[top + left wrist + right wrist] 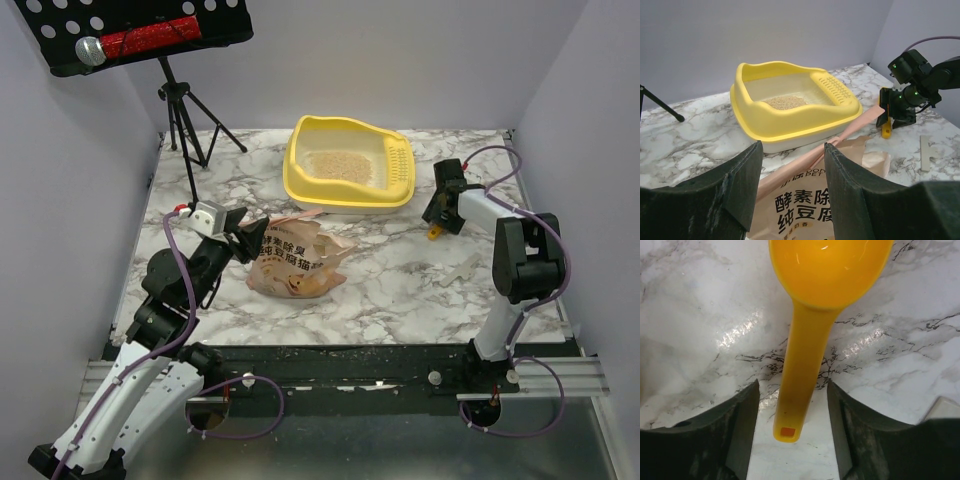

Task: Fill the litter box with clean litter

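The yellow litter box (350, 165) stands at the back middle of the table, with a patch of pale beige clean litter (338, 167) in it; both show in the left wrist view, the box (790, 117) and the litter (785, 102). The tan-pink litter bag (295, 262) stands upright in front of the box. My left gripper (243, 238) is open and empty just above the bag's (815, 205) left end, its fingers (740, 185) apart. My right gripper (437, 222) is open, pointing down over the yellow-orange scoop (805, 365), whose handle lies between the untouching fingers (740, 430).
A black tripod stand (185, 110) carrying a tray with a red-handled microphone (92, 50) stands at the back left. A small pale flat piece (460, 272) lies on the marble near the right arm. Grey walls close in the table's sides and back.
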You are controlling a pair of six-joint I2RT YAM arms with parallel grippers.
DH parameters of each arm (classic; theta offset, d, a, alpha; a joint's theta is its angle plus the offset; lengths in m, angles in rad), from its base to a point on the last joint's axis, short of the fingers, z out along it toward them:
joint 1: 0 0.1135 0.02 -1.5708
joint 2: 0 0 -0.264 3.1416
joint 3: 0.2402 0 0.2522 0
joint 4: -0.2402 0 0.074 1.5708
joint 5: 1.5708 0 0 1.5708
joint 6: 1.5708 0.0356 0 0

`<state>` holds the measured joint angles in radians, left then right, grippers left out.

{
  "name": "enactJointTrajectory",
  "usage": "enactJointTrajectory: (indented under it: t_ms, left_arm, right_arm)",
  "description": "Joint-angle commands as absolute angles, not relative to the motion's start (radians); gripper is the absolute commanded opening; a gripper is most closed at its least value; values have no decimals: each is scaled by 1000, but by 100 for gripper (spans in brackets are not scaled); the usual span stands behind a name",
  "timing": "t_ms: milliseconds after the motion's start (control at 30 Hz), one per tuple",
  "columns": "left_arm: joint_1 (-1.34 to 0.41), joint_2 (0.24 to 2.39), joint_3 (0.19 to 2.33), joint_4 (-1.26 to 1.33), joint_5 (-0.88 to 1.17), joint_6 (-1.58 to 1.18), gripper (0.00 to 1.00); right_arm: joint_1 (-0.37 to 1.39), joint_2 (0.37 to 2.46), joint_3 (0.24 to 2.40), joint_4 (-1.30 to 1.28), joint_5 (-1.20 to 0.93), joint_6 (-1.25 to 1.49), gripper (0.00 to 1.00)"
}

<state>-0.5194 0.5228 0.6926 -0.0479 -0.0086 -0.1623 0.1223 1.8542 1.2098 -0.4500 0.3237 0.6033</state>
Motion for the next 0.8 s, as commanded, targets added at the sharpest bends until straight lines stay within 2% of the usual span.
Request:
enactJointTrajectory:
  t_ms: [0, 67, 200, 367, 567, 767]
  left_arm:
    - [-526, 512, 701, -52, -21, -166, 61]
    - [-526, 512, 701, -55, -21, -166, 61]
    - [-529, 506, 706, -61, -28, -163, 61]
    - [-537, 499, 704, -58, 26, -147, 61]
    - [-538, 511, 750, -106, 90, -163, 62]
    - [-549, 569, 837, -190, 135, -175, 62]
  right_arm:
    - [117, 1875, 1238, -482, 292, 583, 57]
    - [117, 1875, 1241, -483, 284, 574, 42]
    - [117, 1879, 1250, -488, 267, 543, 2]
    - [127, 1755, 1177, -457, 293, 526, 0]
    - [239, 1499, 1140, -508, 471, 431, 0]
    - [438, 1261, 1236, -610, 395, 165, 0]
